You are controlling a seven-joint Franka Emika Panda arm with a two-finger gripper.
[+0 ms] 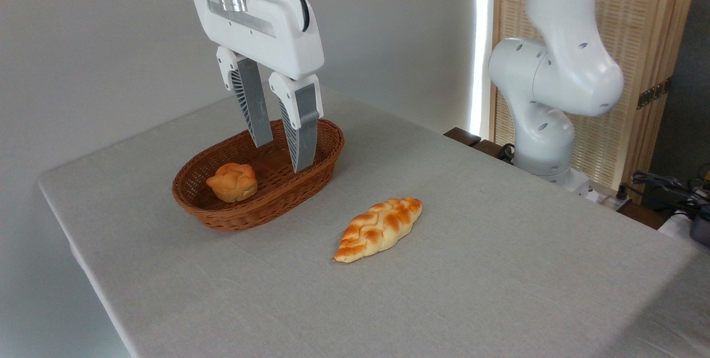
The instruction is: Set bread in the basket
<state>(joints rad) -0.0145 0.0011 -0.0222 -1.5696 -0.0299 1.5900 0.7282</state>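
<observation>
1. A pale grey cloth covers the table (499, 291), set against a plain light wall, with a slatted wooden screen (638, 41) at the right behind the arm's white base (546, 119).
2. The bread (379, 228) — a braided loaf with pointed ends — lies flat on the cloth, lower right of the basket and apart from it.
3. The basket (260, 208), oval and reddish-brown wicker, sits toward the back left of the table.
4. A small round bun (232, 181) rests inside the basket near its left end.
5. The gripper (282, 155) hangs over the basket's right half, fingers spread with a clear gap — nothing held between them.
</observation>
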